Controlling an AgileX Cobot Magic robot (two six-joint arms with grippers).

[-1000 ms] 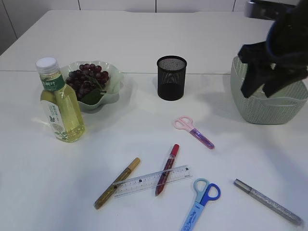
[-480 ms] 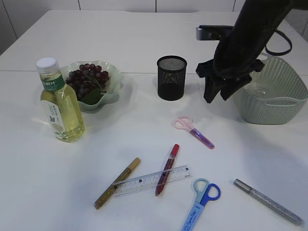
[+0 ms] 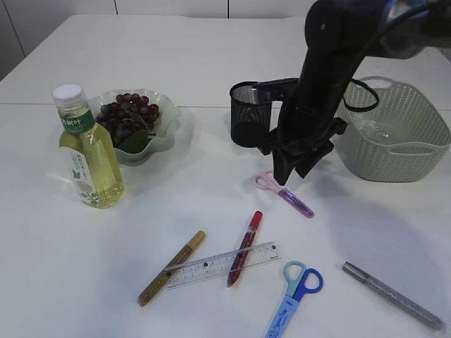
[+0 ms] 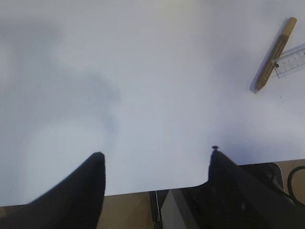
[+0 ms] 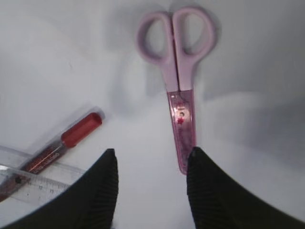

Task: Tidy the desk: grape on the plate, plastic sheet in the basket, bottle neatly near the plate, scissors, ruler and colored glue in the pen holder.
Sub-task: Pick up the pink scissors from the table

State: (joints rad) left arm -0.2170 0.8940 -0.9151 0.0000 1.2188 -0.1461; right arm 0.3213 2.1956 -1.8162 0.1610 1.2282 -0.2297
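My right gripper [image 5: 150,183] hangs part-open and empty over the small pink plastic scissors [image 5: 177,95] lying flat on the white desk [image 3: 211,63]. In my wrist view they run along the twelve-to-six line, handles at twelve, sheathed blade tip just beside my right finger [image 5: 214,191]. My right arm is nearer; my left gripper [image 4: 155,186], open and empty, hangs over bare desk.

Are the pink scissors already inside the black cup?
No, the pink scissors lie flat on the table, in front of the black mesh cup.
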